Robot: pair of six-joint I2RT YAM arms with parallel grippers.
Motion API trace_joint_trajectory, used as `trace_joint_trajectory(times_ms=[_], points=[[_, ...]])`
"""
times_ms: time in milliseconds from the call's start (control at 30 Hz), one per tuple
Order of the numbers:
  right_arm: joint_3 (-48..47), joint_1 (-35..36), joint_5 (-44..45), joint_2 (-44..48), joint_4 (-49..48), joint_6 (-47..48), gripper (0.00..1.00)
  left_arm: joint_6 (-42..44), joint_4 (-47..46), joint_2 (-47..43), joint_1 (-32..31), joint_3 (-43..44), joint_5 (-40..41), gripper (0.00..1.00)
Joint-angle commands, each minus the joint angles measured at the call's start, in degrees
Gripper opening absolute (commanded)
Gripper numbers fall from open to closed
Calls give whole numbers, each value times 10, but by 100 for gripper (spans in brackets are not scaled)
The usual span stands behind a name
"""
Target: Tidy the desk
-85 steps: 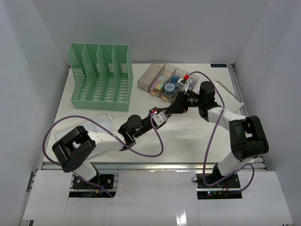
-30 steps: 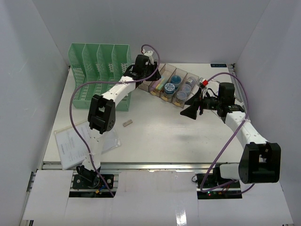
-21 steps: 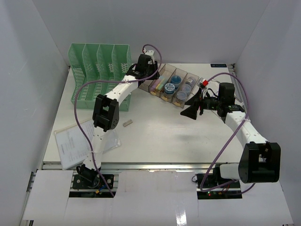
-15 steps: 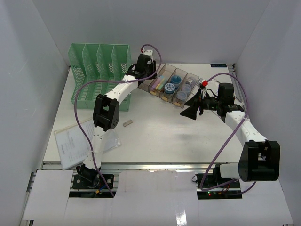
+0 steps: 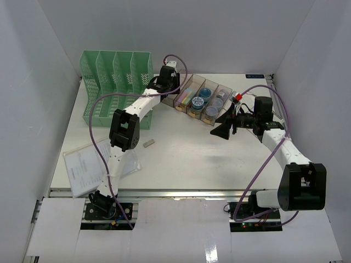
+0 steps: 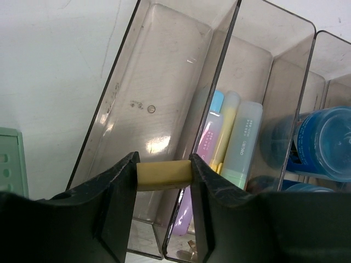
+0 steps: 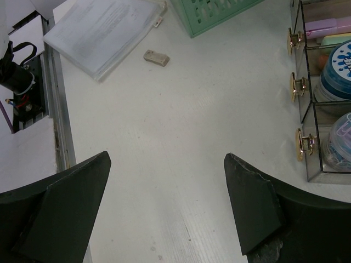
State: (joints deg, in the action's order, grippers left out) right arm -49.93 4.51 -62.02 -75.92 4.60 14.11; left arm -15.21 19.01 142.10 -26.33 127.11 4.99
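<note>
The white desk (image 5: 181, 159) carries a clear four-compartment tray (image 5: 203, 98) at the back. My left gripper (image 5: 166, 82) hangs over the tray's left end, shut on a small pale yellow eraser (image 6: 163, 174) that spans the gap between both fingers. Under the eraser lies the tray's bare leftmost compartment (image 6: 148, 104). The compartment beside it holds pastel highlighters (image 6: 233, 137). To the right of the tray my right gripper (image 5: 222, 130) stands wide open above bare desk (image 7: 181, 164), with nothing between its fingers.
A green slotted file rack (image 5: 116, 87) stands at the back left. A small grey block (image 5: 147, 144) lies mid-left on the desk, near a plastic document sleeve (image 5: 90, 164) at the front left. Blue jars and tubs of clips fill the tray's other compartments.
The left arm has swung from the middle of the desk up to the tray's left end, carrying the eraser. The right gripper has drawn back to the right. Over the last second little moved.
</note>
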Motion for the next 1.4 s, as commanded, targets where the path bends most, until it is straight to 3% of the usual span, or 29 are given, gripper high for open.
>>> trace_joint_trajectory(times_ms=[0, 167, 433, 633, 733, 900, 1067, 1200, 1367], points=[[-4, -3, -10, -2, 0, 14, 90, 7, -8, -27, 1, 8, 7, 58], [-4, -3, -4, -5, 5, 23, 90, 11, -9, -38, 1, 0, 5, 65], [0, -3, -21, -16, 41, 99, 90, 0, -15, -81, 0, -17, -49, 64], [16, 16, -87, -29, 130, 301, 90, 24, -22, -181, -6, -102, -216, 66], [36, 41, -81, -19, 162, 420, 90, 34, -26, -250, -7, -174, -279, 73], [49, 131, 11, -14, 192, 559, 90, 63, -62, -445, -7, -367, -292, 78], [-46, 256, 134, -75, 288, 652, 90, 85, -87, -654, 0, -579, -266, 81], [-143, 355, 227, -145, 317, 673, 90, 103, -102, -820, 3, -729, -204, 81], [-277, 408, 247, -255, 316, 638, 96, 109, -97, -1031, 5, -879, -95, 84]])
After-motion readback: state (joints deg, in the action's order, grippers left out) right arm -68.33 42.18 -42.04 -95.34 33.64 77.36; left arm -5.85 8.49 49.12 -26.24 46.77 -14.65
